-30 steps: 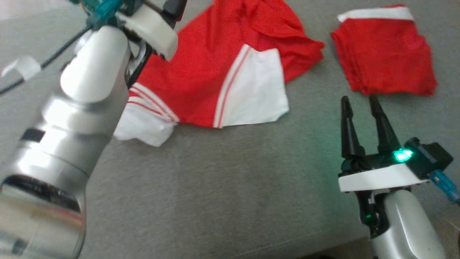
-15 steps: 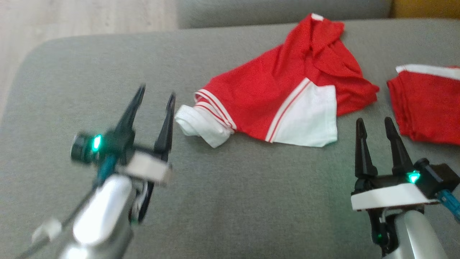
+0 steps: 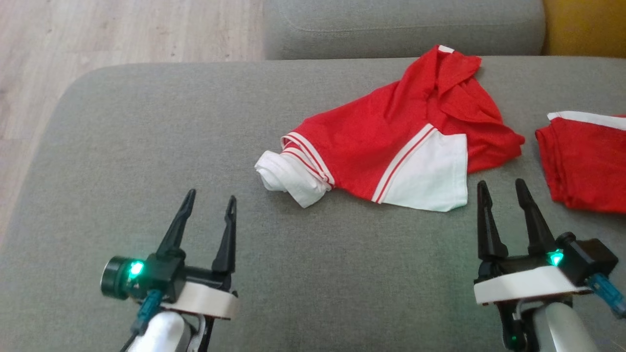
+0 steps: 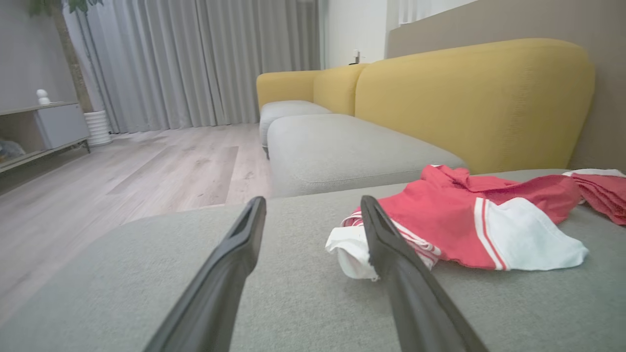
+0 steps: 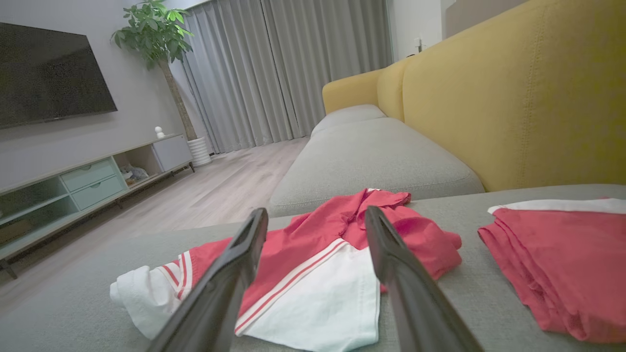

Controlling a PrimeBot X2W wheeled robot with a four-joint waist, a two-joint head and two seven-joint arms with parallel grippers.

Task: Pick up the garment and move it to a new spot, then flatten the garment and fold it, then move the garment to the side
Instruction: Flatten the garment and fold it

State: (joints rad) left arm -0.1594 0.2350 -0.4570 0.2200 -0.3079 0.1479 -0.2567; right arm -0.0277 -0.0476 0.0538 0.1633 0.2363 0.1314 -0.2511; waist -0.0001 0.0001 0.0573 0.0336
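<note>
- Red-and-white shirt (image 3: 391,146): lies crumpled on grey sofa cushion (image 3: 146,146).
- Left gripper (image 3: 208,212), right gripper (image 3: 503,195): fingers apart, empty, near the shirt.
- Folded red cloth (image 3: 582,161): right of the shirt.

A grey seat cushion (image 3: 146,146) is backed by a yellow sofa back (image 5: 513,98), and a 2nd grey cushion (image 4: 342,151) is set beyond it. A pale wood floor (image 4: 146,166) is laid up to grey curtains (image 5: 293,63). A dark television (image 5: 49,73) is hung above a low cabinet (image 5: 88,176), with a potted plant (image 5: 151,24) placed beside it.
</note>
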